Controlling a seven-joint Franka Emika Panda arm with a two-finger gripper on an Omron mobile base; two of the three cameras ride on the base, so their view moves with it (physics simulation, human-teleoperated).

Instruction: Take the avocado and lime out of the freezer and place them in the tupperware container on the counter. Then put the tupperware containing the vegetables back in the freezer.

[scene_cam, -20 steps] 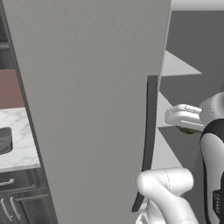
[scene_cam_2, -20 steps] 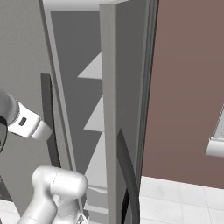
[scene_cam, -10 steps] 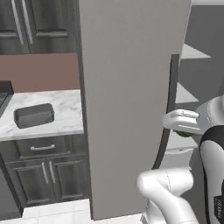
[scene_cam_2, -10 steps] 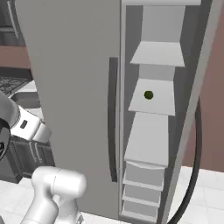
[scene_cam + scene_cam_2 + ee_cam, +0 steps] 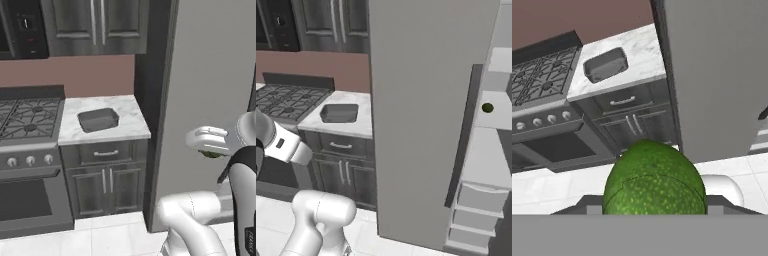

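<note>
So the gripper (image 5: 212,152) is clamped around the avocado (image 5: 654,180), a bumpy green fruit that sits right between the jaws at 6 o'clock in the hand view (a sliver of green also peeks out under the hand in the left base view). The tupperware container (image 5: 98,120) sits on the counter (image 5: 131,131), at about 10 o'clock from the gripper in the left base view, just beside the gas stove (image 5: 27,120) and well apart from the hand. The freezer (image 5: 426,115) door stands swung open, and the lime (image 5: 487,107), a small round green thing, rests on a pale shelf (image 5: 495,117) inside at 3 o'clock in the right base view.
</note>
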